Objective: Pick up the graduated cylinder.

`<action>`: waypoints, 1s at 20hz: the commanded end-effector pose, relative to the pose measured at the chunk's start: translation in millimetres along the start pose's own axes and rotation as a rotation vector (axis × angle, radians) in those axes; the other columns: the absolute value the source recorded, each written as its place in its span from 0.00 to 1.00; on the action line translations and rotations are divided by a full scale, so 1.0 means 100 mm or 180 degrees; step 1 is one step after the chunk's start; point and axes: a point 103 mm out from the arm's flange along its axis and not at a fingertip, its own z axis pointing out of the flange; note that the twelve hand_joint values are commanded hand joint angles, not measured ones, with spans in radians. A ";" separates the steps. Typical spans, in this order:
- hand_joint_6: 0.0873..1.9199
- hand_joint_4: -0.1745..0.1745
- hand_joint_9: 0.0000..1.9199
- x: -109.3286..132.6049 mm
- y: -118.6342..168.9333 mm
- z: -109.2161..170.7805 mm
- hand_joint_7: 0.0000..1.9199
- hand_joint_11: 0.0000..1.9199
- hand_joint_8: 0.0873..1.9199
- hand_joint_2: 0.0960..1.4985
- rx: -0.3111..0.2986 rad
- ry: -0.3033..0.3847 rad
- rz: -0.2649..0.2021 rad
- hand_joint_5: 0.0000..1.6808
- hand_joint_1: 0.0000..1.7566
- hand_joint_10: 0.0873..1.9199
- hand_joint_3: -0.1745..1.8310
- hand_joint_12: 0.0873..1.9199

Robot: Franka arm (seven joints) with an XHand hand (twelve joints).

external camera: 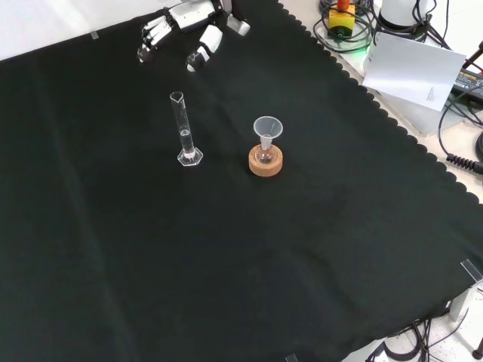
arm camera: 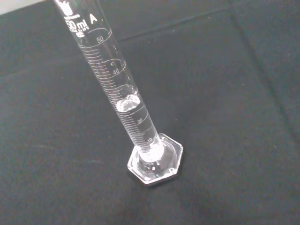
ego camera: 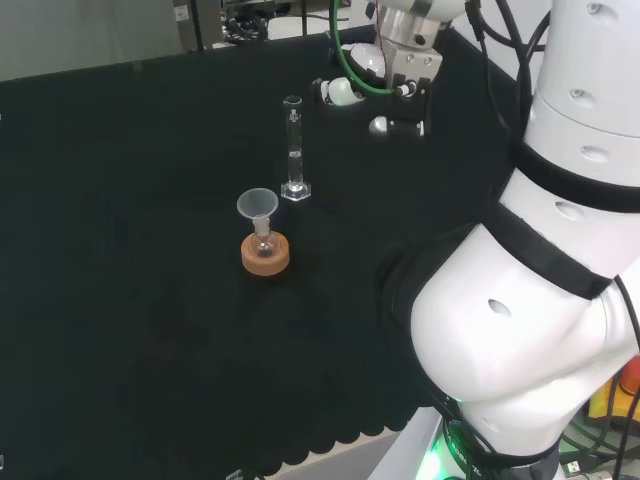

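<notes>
Tipping risk: we judge the graduated cylinder (external camera: 185, 132) tall on a narrow base; a fingertip nudging it high up could topple it
Hand (external camera: 177, 26): open, fingers relaxed, holding nothing; well apart from the cylinder
Cylinder: upright on the black cloth (external camera: 113, 264), beside the funnel (external camera: 267, 127)
Material: clear glass, hexagonal foot; slick, we judge
Stand: cork ring (external camera: 266, 162), round

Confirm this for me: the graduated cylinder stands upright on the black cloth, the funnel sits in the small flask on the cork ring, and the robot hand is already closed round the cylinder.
One part is wrong: the robot hand is not closed round the graduated cylinder. The front view shows it well apart from the cylinder, holding nothing. The rest holds: the cylinder stands upright on the black cloth, and the funnel sits in the small flask on the cork ring.
</notes>
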 end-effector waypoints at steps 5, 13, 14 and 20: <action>0.00 0.34 0.26 0.03 0.02 0.58 0.17 0.07 0.32 0.60 -0.0329 0.0809 -0.0276 0.25 0.37 0.30 0.21 0.70; 0.00 0.34 0.27 -0.05 0.01 0.86 0.18 0.09 0.31 0.50 -0.0407 0.1382 -0.0458 0.27 0.47 0.27 0.26 0.69; 0.00 0.34 0.27 -0.06 0.02 0.88 0.17 0.09 0.31 0.48 -0.0392 0.1424 -0.0501 0.27 0.47 0.27 0.29 0.69; 0.00 0.35 0.24 -0.07 0.06 1.04 0.14 0.09 0.30 0.44 -0.0279 0.1469 -0.0579 0.27 0.49 0.27 0.33 0.69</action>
